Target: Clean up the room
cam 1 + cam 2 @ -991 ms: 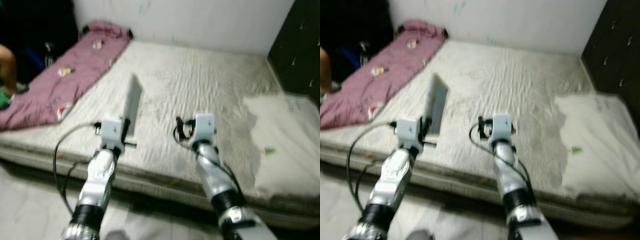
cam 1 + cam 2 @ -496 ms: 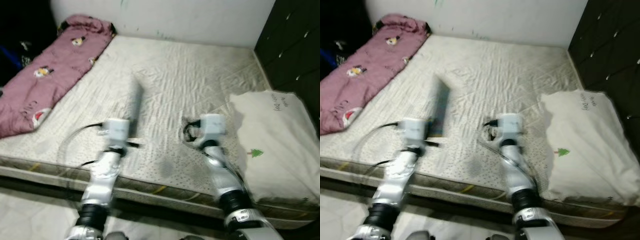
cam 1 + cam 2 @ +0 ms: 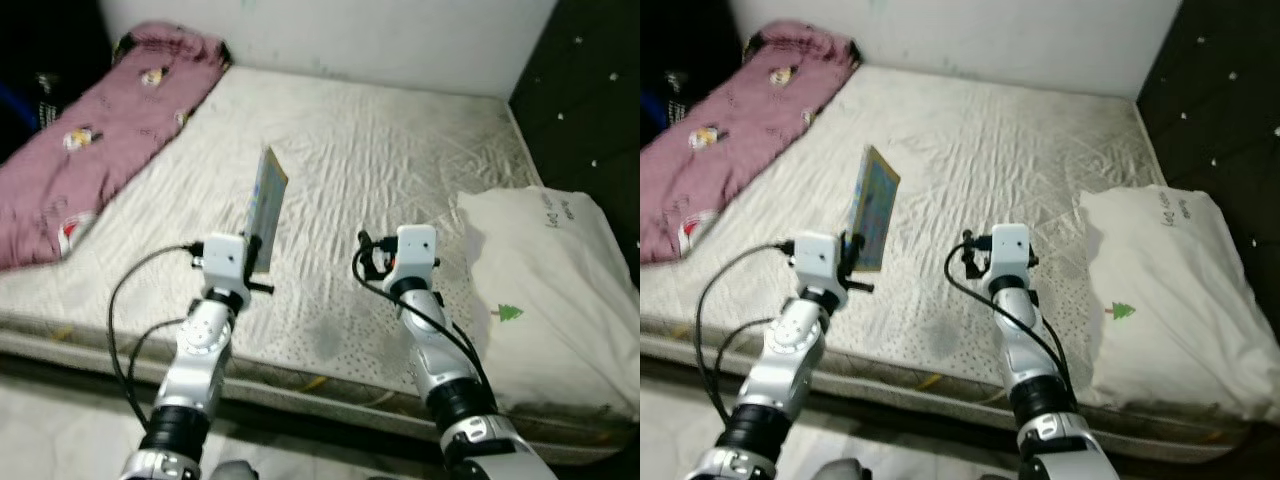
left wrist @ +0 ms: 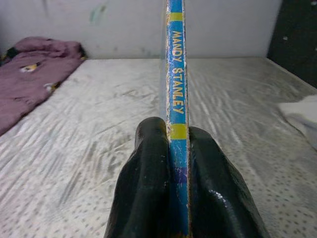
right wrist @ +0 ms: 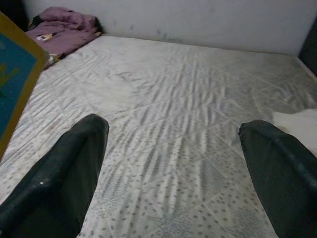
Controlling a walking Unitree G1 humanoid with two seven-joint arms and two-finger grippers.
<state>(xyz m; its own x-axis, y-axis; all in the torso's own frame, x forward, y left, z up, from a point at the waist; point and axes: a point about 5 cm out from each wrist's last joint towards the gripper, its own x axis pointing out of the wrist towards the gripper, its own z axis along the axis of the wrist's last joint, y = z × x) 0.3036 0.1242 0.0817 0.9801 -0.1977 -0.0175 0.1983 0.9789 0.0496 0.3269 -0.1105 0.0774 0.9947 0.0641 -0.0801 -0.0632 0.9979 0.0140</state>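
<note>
Claw status first: the left claw [image 4: 171,148] is clamping the thin blue-and-yellow picture book [image 3: 266,205] by its spine, both black fingers pressed flat against the covers, and the book is standing upright above the bed. The right claw [image 5: 173,158] is hanging with its fingers wide apart, gripping nothing, over the middle of the mattress.

Compared with half a second ago, the head camera is steadying: motion blur is clearing and the book is reading sharply, while its grip and upright pose are matching the earlier pictures. Judgement: the robot is finishing its approach, and the book is awaiting a place to be set down.

Materials, largest to smallest:
- The wide grey-white quilted mattress [image 3: 400,170] is showing a soft, stitched diamond surface with wrinkles.
- The crumpled maroon printed blanket [image 3: 90,140] is lying along the robot's left edge.
- The white pillow with a small green tree print [image 3: 550,300] is resting plump at the right edge.
- The book is rigid, flat, with a worn spine.
</note>
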